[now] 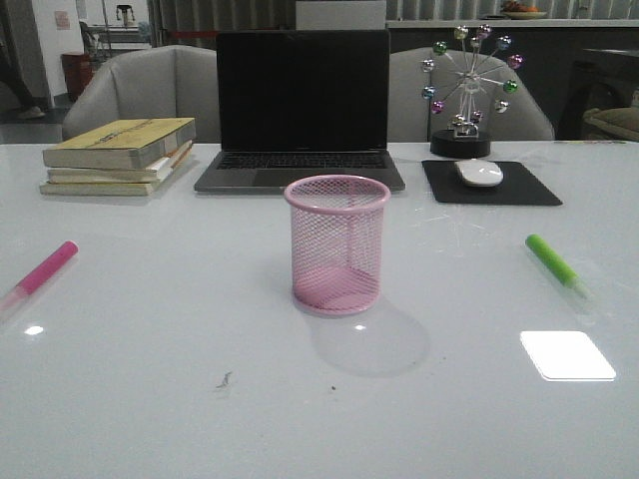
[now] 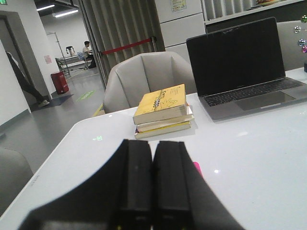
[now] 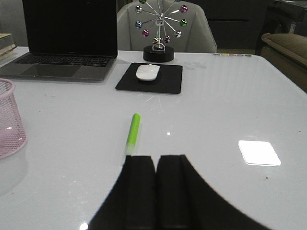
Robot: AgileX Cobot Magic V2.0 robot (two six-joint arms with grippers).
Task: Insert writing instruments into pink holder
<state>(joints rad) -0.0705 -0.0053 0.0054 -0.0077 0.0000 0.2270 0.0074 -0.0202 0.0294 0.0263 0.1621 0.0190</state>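
The pink holder (image 1: 337, 244) stands upright and empty at the table's middle; its edge shows in the right wrist view (image 3: 9, 120). A hot pink marker (image 1: 40, 271) lies flat near the left edge, only its tip (image 2: 196, 166) peeking past my left gripper (image 2: 153, 143), which is shut with nothing in it. A green marker (image 1: 557, 265) lies flat on the right, its pale cap toward the front. In the right wrist view the green marker (image 3: 133, 132) lies just beyond my right gripper (image 3: 155, 158), also shut and empty. Neither gripper shows in the front view.
A laptop (image 1: 302, 110) stands open behind the holder. Stacked books (image 1: 120, 155) sit at the back left. A mouse (image 1: 479, 172) on a black pad (image 1: 491, 184) and a ferris-wheel ornament (image 1: 467, 90) are at the back right.
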